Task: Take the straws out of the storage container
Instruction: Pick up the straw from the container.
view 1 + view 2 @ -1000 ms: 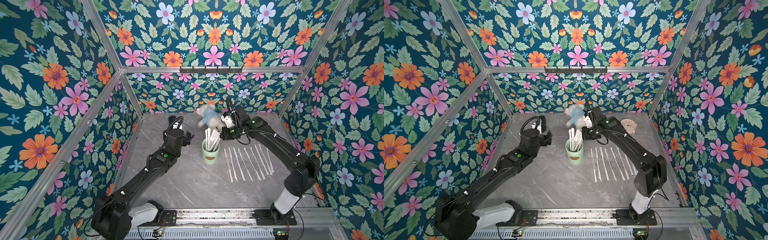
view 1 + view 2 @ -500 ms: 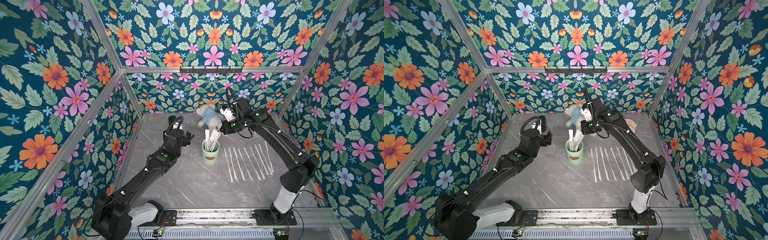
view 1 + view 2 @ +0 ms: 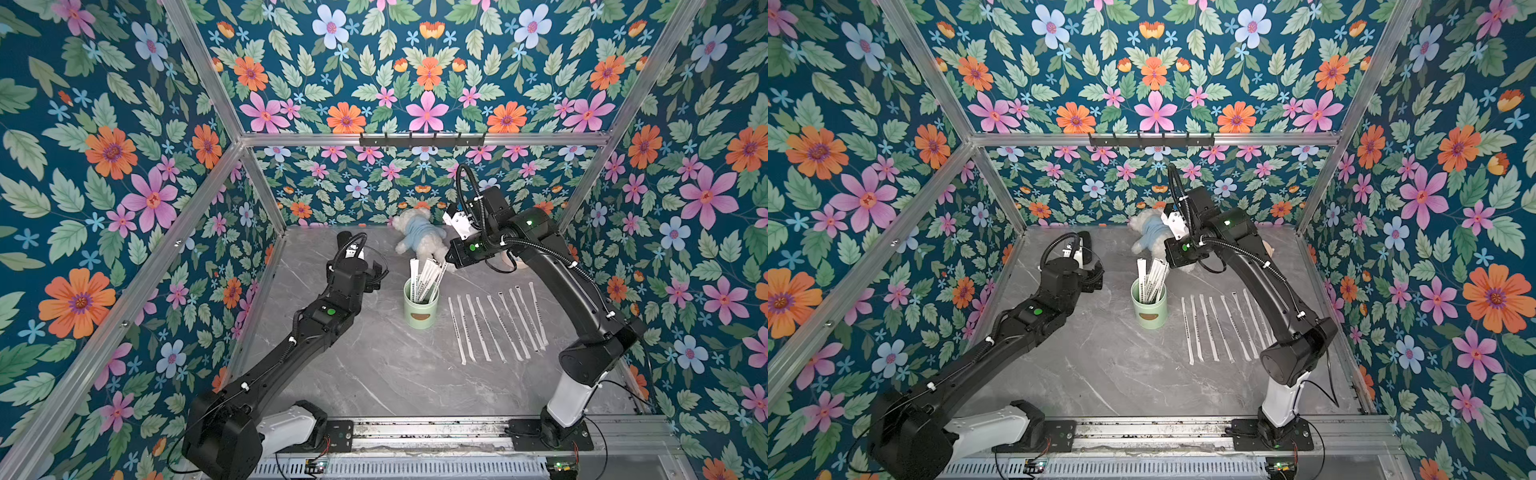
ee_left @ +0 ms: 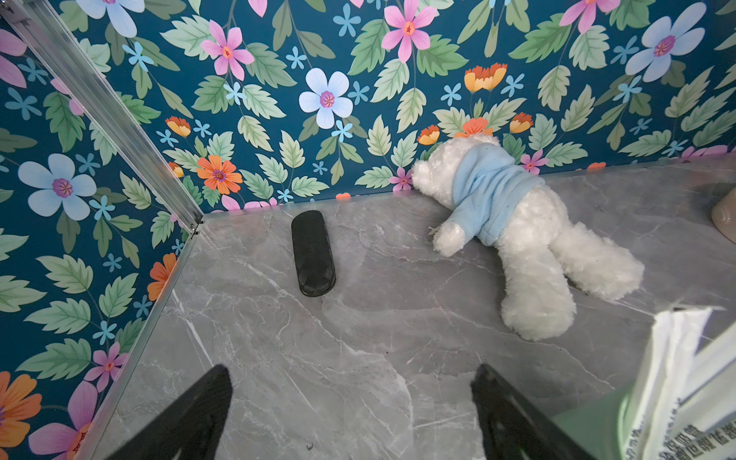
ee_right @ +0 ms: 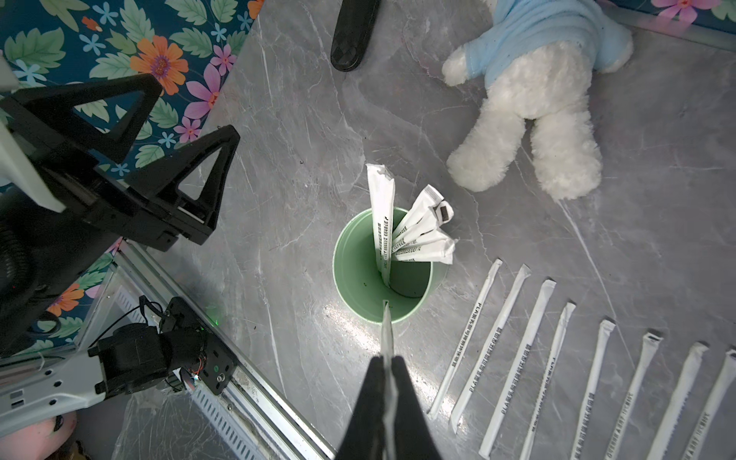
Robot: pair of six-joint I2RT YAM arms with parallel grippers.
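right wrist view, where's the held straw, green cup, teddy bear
held straw (image 5: 386, 330), right wrist view, thin edge
green cup (image 5: 354, 259), right wrist view, inner wall
teddy bear (image 5: 535, 91), right wrist view, white body

I see both top views from high at the front, far off, looking down over the whole table. My left wrist view sits low, facing the back wall. My right wrist view looks down on the cup, close. Both wrist views catch the teddy.

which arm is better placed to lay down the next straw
Right: the right claw is shut on a straw by the green cup, near the laid-out row; the left claw is open and empty.
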